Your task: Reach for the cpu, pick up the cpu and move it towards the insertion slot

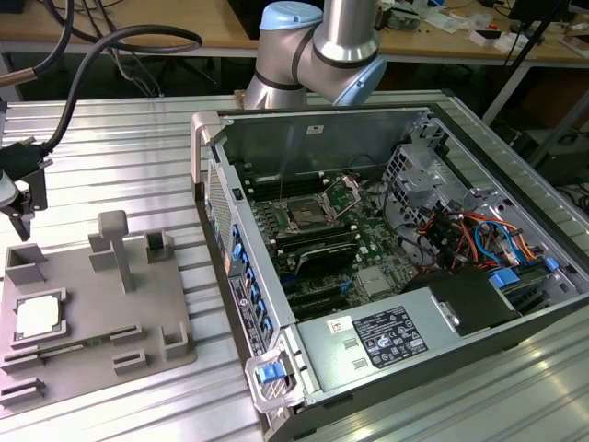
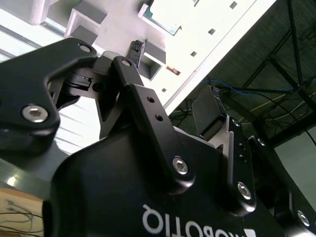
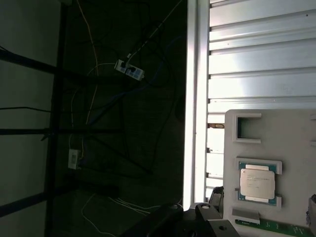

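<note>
end effector (image 1: 22,219) — apart from cpu (image 1: 39,316)

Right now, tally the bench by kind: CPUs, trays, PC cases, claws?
cpu: 1
grey tray: 1
open computer case: 1
claw: 1
Total: 4
</note>
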`<state>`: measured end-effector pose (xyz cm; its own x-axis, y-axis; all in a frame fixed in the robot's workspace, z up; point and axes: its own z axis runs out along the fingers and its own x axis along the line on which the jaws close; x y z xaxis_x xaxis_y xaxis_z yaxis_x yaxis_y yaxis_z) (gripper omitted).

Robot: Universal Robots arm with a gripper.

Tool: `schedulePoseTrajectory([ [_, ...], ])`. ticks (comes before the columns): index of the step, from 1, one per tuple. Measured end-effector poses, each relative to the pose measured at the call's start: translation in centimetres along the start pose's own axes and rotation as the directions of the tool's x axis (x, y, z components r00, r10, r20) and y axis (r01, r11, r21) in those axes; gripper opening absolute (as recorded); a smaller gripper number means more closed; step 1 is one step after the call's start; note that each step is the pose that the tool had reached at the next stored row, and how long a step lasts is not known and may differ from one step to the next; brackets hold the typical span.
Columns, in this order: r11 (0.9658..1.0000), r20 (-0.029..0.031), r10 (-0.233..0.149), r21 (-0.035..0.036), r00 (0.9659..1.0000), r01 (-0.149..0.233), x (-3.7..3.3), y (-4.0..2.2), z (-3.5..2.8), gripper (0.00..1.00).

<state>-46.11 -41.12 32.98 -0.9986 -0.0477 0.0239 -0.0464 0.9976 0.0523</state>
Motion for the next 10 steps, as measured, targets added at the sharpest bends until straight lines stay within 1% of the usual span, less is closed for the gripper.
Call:
schedulePoseTrajectory([
  [10, 1.0, 0.0, 0.0, 0.0, 1.0, 0.0, -0.01, -0.01, 0.21, 0.68],
])
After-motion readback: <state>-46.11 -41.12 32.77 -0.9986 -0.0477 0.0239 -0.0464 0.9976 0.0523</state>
